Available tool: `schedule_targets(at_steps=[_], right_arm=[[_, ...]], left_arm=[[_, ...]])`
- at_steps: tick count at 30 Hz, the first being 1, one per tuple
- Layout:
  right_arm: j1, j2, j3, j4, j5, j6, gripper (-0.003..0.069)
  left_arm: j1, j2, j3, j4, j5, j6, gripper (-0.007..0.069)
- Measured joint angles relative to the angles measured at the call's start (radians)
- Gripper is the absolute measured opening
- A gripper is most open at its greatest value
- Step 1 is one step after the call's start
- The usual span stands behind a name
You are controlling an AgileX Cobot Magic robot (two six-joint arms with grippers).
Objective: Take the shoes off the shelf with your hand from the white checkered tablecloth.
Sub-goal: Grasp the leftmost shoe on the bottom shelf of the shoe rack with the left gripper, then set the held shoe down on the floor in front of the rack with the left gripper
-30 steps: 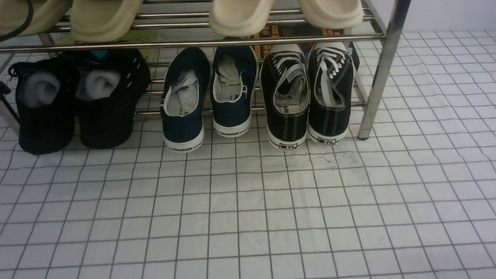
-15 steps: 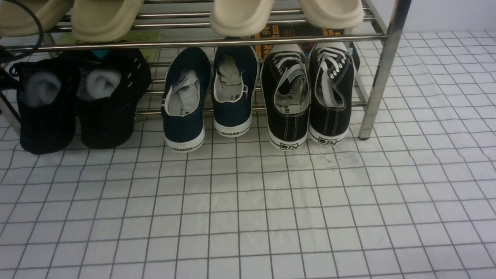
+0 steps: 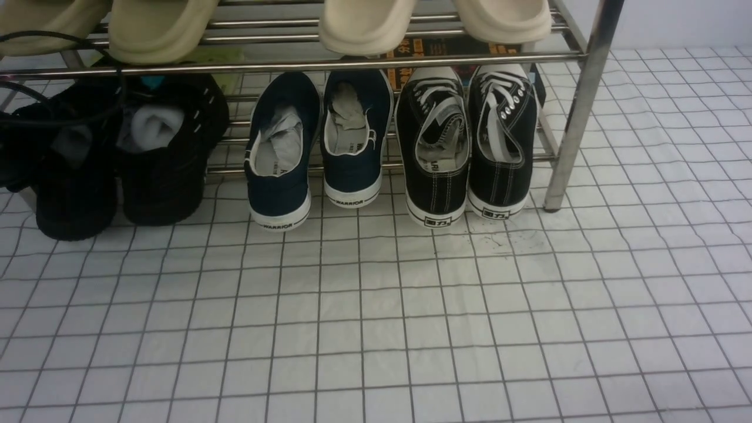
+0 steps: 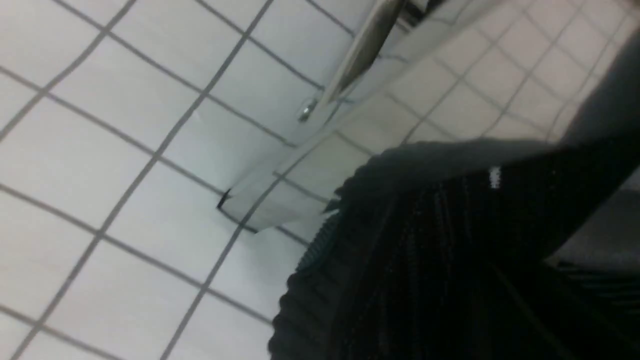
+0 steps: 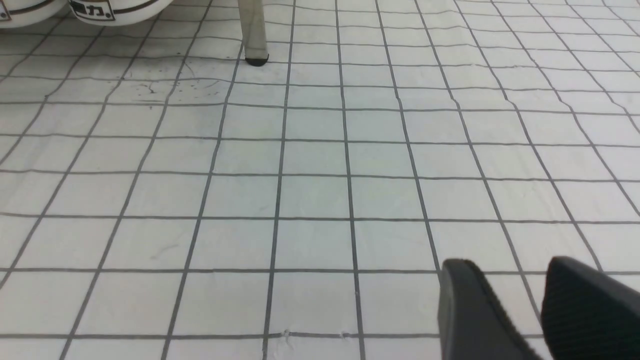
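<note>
The all-black knit shoes stand at the left of the chrome shelf's (image 3: 578,117) lowest level, heels toward me: the left shoe (image 3: 76,200) and the right shoe (image 3: 164,176). My left gripper (image 3: 26,147), black with a looping cable (image 3: 111,88), reaches in from the left edge and covers the left side of the left shoe's opening and part of its stuffing. Its jaws are hidden. The left wrist view shows that shoe's knit heel (image 4: 425,260) very close, on the white checkered tablecloth (image 4: 100,150). My right gripper (image 5: 510,265) hangs open and empty over the cloth (image 5: 310,190).
A navy WARRIOR pair (image 3: 317,147) and a black canvas pair with white laces (image 3: 470,141) stand on the same level, to the right. Beige slippers (image 3: 364,23) lie on the upper rails. The shelf's front right leg (image 5: 252,30) stands on the cloth (image 3: 376,323).
My left gripper and its cable have come in from the left edge onto the left black shoe. That shoe has shifted slightly toward me. The other shoes have not moved.
</note>
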Motion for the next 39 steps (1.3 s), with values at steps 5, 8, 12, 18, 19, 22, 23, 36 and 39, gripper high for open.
schedule_targets(at_steps=[5, 8, 12, 18, 19, 22, 23, 36, 39], right_arm=[[0.0, 0.0, 0.0, 0.0, 0.0, 0.0, 0.0239], [0.0, 0.0, 0.0, 0.0, 0.0, 0.0, 0.0239], [0.0, 0.0, 0.0, 0.0, 0.0, 0.0, 0.0239], [0.0, 0.0, 0.0, 0.0, 0.0, 0.0, 0.0239], [0.0, 0.0, 0.0, 0.0, 0.0, 0.0, 0.0239], [0.0, 0.0, 0.0, 0.0, 0.0, 0.0, 0.0239], [0.0, 0.0, 0.0, 0.0, 0.0, 0.0, 0.0239], [0.0, 0.0, 0.0, 0.0, 0.0, 0.0, 0.0239], [0.0, 0.0, 0.0, 0.0, 0.0, 0.0, 0.0239]], left_arm=[[0.001, -0.093, -0.001, 0.135, 0.174, -0.03, 0.0039], [-0.001, -0.184, -0.001, 0.264, 0.336, -0.116, 0.0036], [-0.001, -0.282, 0.021, 0.446, 0.538, -0.227, 0.0036], [-0.001, -0.349, 0.167, 0.564, 0.579, -0.287, 0.0036], [-0.001, -0.347, 0.209, 0.564, 0.556, -0.293, 0.0036], [-0.001, -0.329, 0.3, 0.569, 0.497, -0.294, 0.0037], [-0.001, -0.321, 0.312, 0.574, 0.483, -0.294, 0.0039], [-0.002, -0.305, 0.132, 0.673, 0.593, -0.392, 0.0365], [-0.019, -0.305, 0.05, 0.609, 0.597, -0.38, 0.0407]])
